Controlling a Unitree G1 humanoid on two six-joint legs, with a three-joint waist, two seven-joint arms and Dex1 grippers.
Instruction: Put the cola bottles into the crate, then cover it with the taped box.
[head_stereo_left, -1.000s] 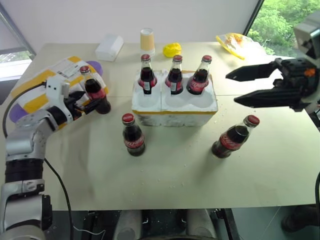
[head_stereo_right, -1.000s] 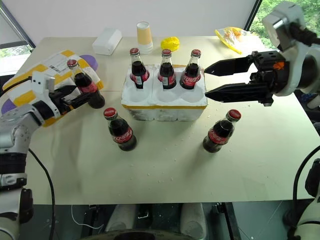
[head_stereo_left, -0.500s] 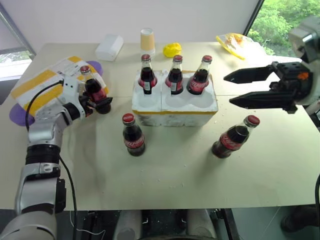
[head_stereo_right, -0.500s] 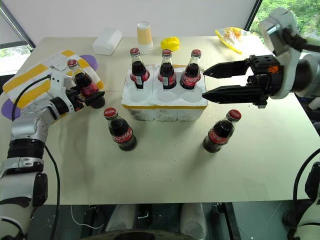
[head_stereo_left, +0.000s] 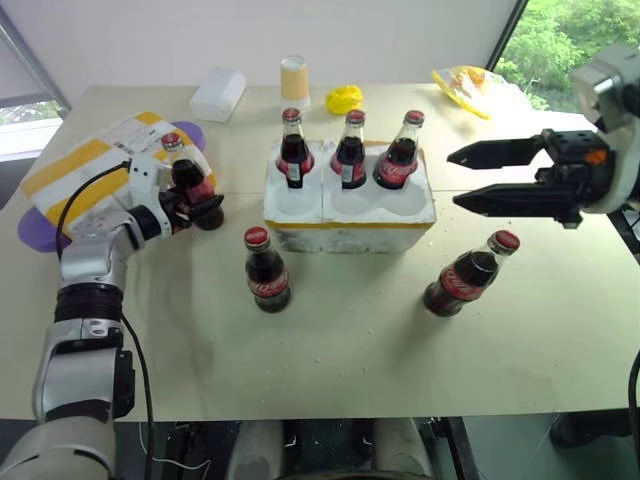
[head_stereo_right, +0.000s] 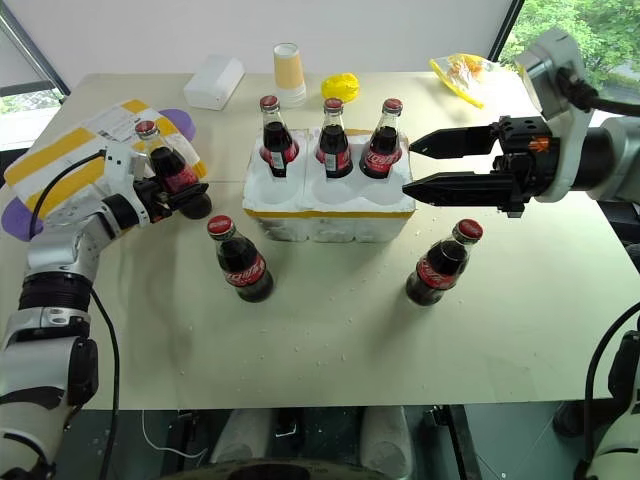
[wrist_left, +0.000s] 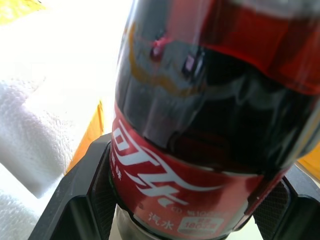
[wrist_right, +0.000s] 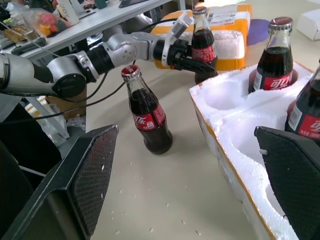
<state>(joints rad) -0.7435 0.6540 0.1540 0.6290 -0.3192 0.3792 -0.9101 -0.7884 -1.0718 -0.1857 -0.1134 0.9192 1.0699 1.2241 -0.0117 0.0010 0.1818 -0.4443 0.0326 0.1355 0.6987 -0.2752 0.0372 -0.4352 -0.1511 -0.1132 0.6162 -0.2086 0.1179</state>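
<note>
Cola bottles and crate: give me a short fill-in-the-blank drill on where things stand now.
1. The crate holds ____ cola bottles in its back row.
2. The left gripper is around a bottle beside the ____ box.
3. The right gripper is ____.

Missing: three; taped; open

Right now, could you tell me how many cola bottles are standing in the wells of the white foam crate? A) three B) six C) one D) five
A: three bottles stand in the far row of the crate; its near wells are empty, two bottles stand on the table in front of it, and one is between the left fingers by the taped box.
</note>
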